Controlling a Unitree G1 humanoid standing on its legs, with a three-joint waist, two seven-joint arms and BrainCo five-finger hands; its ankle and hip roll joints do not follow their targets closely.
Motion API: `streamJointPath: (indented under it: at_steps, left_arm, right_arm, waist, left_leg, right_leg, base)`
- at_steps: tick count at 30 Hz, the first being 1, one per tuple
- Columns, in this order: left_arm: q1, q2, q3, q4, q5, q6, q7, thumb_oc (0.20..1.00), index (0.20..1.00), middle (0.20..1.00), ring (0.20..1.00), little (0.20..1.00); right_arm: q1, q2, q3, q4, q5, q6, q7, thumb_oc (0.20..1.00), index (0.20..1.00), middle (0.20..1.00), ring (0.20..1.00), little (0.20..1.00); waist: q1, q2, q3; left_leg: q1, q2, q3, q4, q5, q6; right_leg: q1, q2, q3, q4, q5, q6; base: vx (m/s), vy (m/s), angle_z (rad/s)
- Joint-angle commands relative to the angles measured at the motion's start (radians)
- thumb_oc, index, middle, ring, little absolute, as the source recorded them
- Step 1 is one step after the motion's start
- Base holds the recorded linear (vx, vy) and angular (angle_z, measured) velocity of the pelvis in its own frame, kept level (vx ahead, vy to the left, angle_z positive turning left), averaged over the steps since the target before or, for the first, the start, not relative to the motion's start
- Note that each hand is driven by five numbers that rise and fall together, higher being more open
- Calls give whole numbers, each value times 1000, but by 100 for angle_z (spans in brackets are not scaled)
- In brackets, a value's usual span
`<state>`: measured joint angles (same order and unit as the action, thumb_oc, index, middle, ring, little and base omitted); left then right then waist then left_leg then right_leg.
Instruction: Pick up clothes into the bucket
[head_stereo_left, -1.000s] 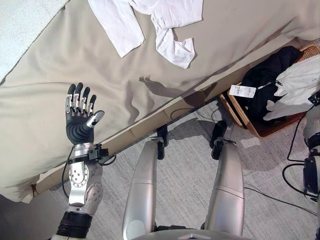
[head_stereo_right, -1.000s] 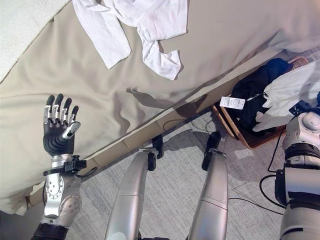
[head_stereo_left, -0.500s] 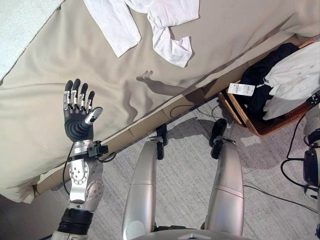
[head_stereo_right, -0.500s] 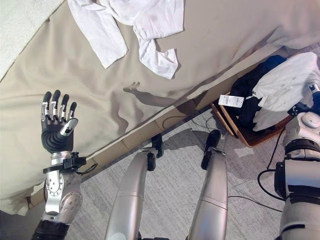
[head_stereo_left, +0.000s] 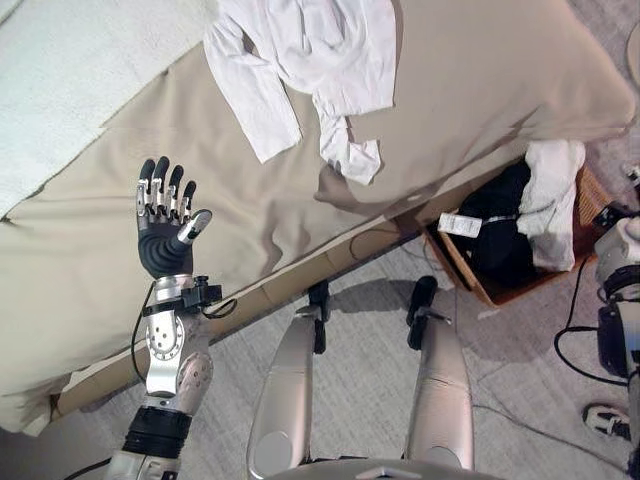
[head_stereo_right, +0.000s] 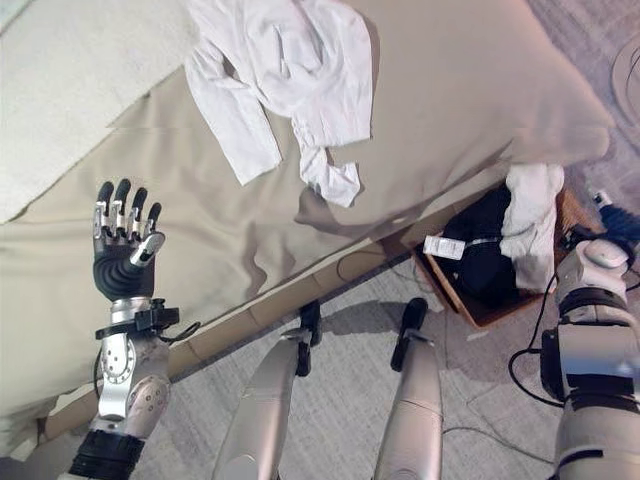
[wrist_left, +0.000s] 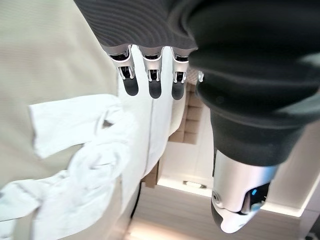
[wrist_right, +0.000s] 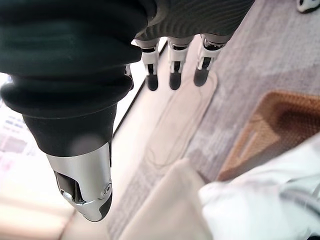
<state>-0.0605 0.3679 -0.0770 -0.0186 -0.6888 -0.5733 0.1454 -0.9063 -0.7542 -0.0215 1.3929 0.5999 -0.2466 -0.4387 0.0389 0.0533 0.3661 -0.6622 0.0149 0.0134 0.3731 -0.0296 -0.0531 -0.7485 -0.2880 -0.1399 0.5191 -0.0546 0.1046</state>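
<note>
A white long-sleeved shirt (head_stereo_left: 310, 60) lies crumpled on the beige bed (head_stereo_left: 470, 90); it also shows past my left hand's fingers (wrist_left: 152, 82) as white cloth (wrist_left: 85, 160). My left hand (head_stereo_left: 166, 228) is raised over the bed's near part, open and holding nothing, well short of the shirt. A brown woven basket (head_stereo_left: 462, 270) stands on the floor by the bed's right corner. It holds black clothes (head_stereo_left: 500, 240) and a white garment (head_stereo_left: 553, 200). My right hand (wrist_right: 172, 70) is open and bare to the right of the basket (wrist_right: 280, 125) and that white garment (wrist_right: 265, 200).
A pale textured blanket (head_stereo_left: 70, 80) covers the bed's far left. The bed's edge runs diagonally above grey carpet (head_stereo_left: 520, 380). A shoe (head_stereo_left: 605, 420) sits on the floor at the lower right.
The white garment that hung at my right hand over the basket now lies in the basket, and that hand is bare. The camera has shifted; the left hand has risen a little.
</note>
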Motion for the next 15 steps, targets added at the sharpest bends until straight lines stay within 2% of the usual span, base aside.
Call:
streamJointPath:
  at_steps: [1, 3, 4, 5, 6, 8, 10, 12, 13, 15]
  left_arm:
    - [30, 0, 43, -1, 29, -35, -7, 1000, 1000, 1000, 1000, 1000]
    - [36, 4, 62, 21, 39, -33, -7, 1000, 1000, 1000, 1000, 1000]
    - [35, 5, 62, 21, 39, -33, -7, 1000, 1000, 1000, 1000, 1000]
    - [37, 7, 72, 35, 49, -30, -1, 1000, 1000, 1000, 1000, 1000]
    - [37, 7, 72, 35, 49, -30, 0, 1000, 1000, 1000, 1000, 1000]
    - [36, 10, 91, 66, 71, -25, 8, 1000, 1000, 1000, 1000, 1000]
    - [35, 13, 95, 83, 81, -22, 15, 1000, 1000, 1000, 1000, 1000]
    - [39, 18, 104, 122, 127, -16, 34, 1000, 1000, 1000, 1000, 1000]
    - [42, 18, 104, 121, 128, -15, 35, 1000, 1000, 1000, 1000, 1000]
    - [54, 20, 113, 146, 181, -2, 41, 1000, 1000, 1000, 1000, 1000]
  right_arm:
    - [55, 14, 6, 3, -28, 0, -6, 1000, 1000, 1000, 1000, 1000]
    - [102, 44, -23, 6, -33, 4, -9, 1000, 1000, 1000, 1000, 1000]
    - [103, 45, -25, 5, -33, 4, -10, 1000, 1000, 1000, 1000, 1000]
    - [134, 69, -39, 2, -40, 5, -16, 1000, 1000, 1000, 1000, 1000]
    - [135, 70, -41, 0, -40, 5, -17, 1000, 1000, 1000, 1000, 1000]
    - [201, 119, -47, -41, -65, -2, -21, 1000, 1000, 1000, 1000, 1000]
    - [228, 140, -48, -66, -75, -6, -21, 1000, 1000, 1000, 1000, 1000]
    - [315, 206, -16, -164, -135, -23, -13, 1000, 1000, 1000, 1000, 1000]
    - [321, 209, -17, -169, -137, -21, -16, 1000, 1000, 1000, 1000, 1000]
    - [458, 279, 10, -343, -213, -48, 1, 1000, 1000, 1000, 1000, 1000]
  waist:
    - [-25, -4, -51]
    - [-24, -12, -63]
    - [-25, -12, -61]
    - [-27, -16, -66]
    - [-28, -17, -64]
    - [-33, -26, -77]
    - [-38, -28, -84]
    - [-48, -35, -110]
    - [-49, -36, -109]
    - [-65, -47, -132]
  left_leg:
    - [19, 15, -29, -64, 48, -22]
    - [98, 21, -34, -102, 49, -24]
    - [100, 20, -34, -108, 58, -23]
    - [161, 26, -37, -134, 51, -25]
    - [163, 25, -37, -139, 59, -24]
    - [246, 33, -37, -173, 55, -26]
    - [274, 34, -38, -197, 67, -26]
    - [352, 46, -39, -249, 78, -29]
    - [358, 46, -40, -253, 79, -30]
    - [434, 69, -45, -289, 87, -35]
  right_leg:
    - [92, 0, 21, -164, 108, 62]
    - [182, -1, 7, -208, 115, 67]
    - [185, -2, 5, -216, 124, 67]
    - [250, -2, -4, -242, 120, 71]
    - [253, -3, -6, -249, 127, 70]
    - [349, 1, -20, -293, 125, 74]
    - [376, 3, -26, -313, 135, 75]
    - [446, 14, -30, -338, 131, 77]
    - [453, 14, -31, -340, 131, 77]
    - [522, 35, -39, -347, 109, 73]
  base:
    - [56, -9, 7]
    - [103, -21, -1]
    - [127, -21, 8]
    - [46, -2, 11]
    - [102, -7, 9]
    - [111, -12, -1]
    - [90, 1, -1]
    - [149, -3, -4]
    - [134, -35, -6]
    - [132, -84, -4]
